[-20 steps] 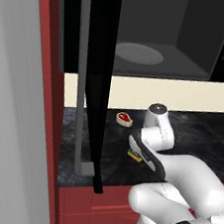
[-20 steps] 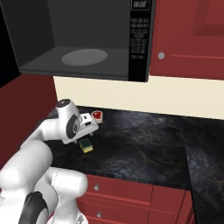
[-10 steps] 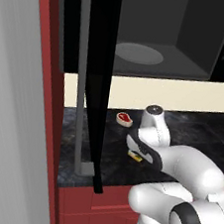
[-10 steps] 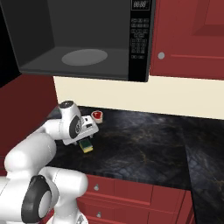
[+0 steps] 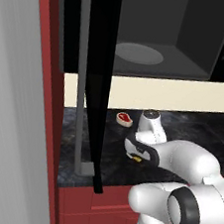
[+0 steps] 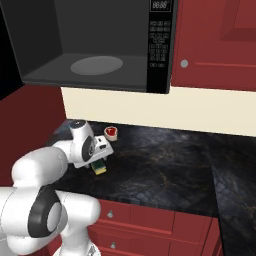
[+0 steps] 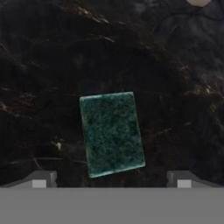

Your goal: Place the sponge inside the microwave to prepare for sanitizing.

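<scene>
The microwave (image 6: 95, 45) hangs open above the counter (image 6: 165, 170). The arm has swung lower, bringing the gripper (image 7: 112, 181), jaws wide and empty, over the sponge (image 7: 112, 132) lying flat below. The grasp looks next; nothing is lifted yet.

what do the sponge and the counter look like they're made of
The sponge: a mottled dark green scouring top, rough-looking, over a yellow, probably foam body. The counter: black with pale brownish veins, likely polished marble or a stone-look surface.
</scene>
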You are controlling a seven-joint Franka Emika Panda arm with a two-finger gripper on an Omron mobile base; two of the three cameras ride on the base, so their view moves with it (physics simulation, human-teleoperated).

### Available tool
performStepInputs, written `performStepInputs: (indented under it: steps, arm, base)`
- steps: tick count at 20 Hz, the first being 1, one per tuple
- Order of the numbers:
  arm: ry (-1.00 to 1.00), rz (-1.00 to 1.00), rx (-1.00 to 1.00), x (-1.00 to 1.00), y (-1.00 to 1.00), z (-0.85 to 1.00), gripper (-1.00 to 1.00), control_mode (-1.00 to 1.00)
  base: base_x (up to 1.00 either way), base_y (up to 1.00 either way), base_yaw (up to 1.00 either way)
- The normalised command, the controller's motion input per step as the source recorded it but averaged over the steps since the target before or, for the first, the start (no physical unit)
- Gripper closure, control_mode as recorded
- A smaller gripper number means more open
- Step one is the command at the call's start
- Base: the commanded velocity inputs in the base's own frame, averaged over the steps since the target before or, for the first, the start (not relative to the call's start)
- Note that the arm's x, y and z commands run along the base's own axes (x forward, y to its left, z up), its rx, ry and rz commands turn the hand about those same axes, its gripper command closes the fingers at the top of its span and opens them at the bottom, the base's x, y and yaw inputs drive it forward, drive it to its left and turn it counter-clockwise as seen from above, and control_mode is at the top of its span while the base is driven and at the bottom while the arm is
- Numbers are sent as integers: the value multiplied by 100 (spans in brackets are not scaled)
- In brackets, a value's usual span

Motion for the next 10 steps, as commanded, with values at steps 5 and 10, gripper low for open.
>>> performStepInputs:
  steps: [5, 10]
  arm:
    - [3, -3, 0, 28, 0, -10, -100, -100]
    - [10, -2, 0, 9, 0, -9, -100, -100]
  base:
    - [0, 0, 0]
    - [0, 0, 0]
